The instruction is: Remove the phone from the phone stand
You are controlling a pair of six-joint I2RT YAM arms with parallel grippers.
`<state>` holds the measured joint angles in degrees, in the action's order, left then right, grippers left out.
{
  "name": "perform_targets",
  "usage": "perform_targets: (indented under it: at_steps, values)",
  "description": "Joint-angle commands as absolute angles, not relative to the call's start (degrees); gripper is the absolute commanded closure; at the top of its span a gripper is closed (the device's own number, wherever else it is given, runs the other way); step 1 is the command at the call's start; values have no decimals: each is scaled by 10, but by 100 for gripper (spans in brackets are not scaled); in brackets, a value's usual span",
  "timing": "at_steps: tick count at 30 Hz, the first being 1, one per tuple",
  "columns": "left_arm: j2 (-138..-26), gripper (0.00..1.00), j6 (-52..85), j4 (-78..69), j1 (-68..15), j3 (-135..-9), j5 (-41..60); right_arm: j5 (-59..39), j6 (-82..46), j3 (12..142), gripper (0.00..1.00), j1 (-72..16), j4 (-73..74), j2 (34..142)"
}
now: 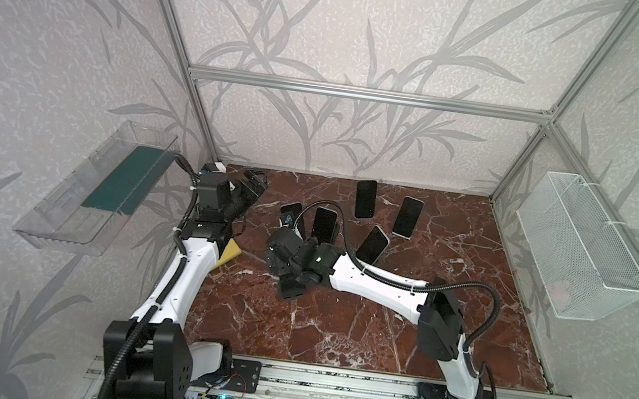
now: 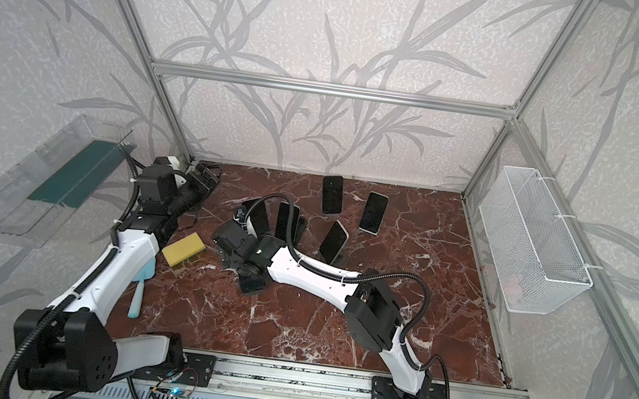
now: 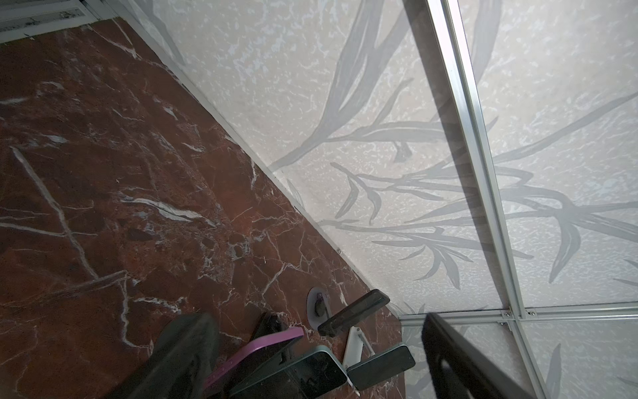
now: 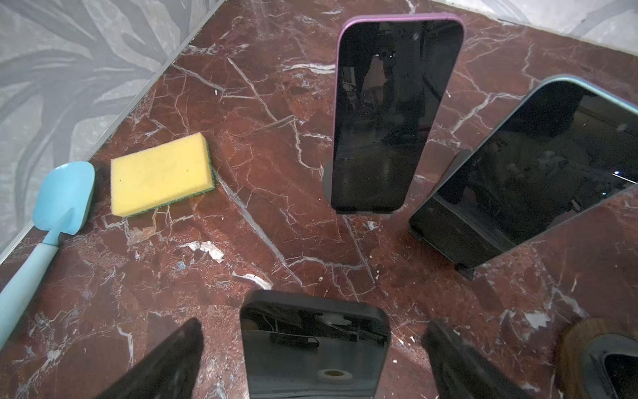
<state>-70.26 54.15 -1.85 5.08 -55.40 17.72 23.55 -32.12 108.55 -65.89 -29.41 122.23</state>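
Note:
Several dark-screened phones lean on stands on the red marble table [image 1: 334, 328]. In the right wrist view a purple-edged phone [image 4: 397, 114] stands on a grey stand. Beside it a teal-edged phone [image 4: 538, 165] leans on a black stand [image 4: 452, 241]. My right gripper [image 4: 314, 326] is open at mid-table, with a third dark phone [image 4: 314, 345] between its fingers. Marble shows on both sides of that phone, and its stand is hidden. My left gripper [image 1: 254, 188] is open and empty near the back left corner, with its fingers [image 3: 186, 352] spread wide.
A yellow sponge [image 2: 182, 254] and a blue spatula [image 2: 140, 290] lie by the left arm. Three more phones [image 1: 365, 198] [image 1: 407, 217] [image 1: 373, 244] stand further back. A wire basket [image 1: 579, 251] hangs on the right wall and a clear tray [image 1: 92, 195] on the left wall.

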Motion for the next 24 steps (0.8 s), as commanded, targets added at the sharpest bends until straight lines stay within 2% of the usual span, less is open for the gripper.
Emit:
perform_targets:
  at_steps: [1, 24]
  values:
    - [-705, 6, 553, -34, 55, -550, 187, 250, -329, 1080, 1, -660, -285, 1232]
    - [-728, 10, 598, -71, 65, -539, 222, 255, -336, 1049, 7, -658, -239, 1239]
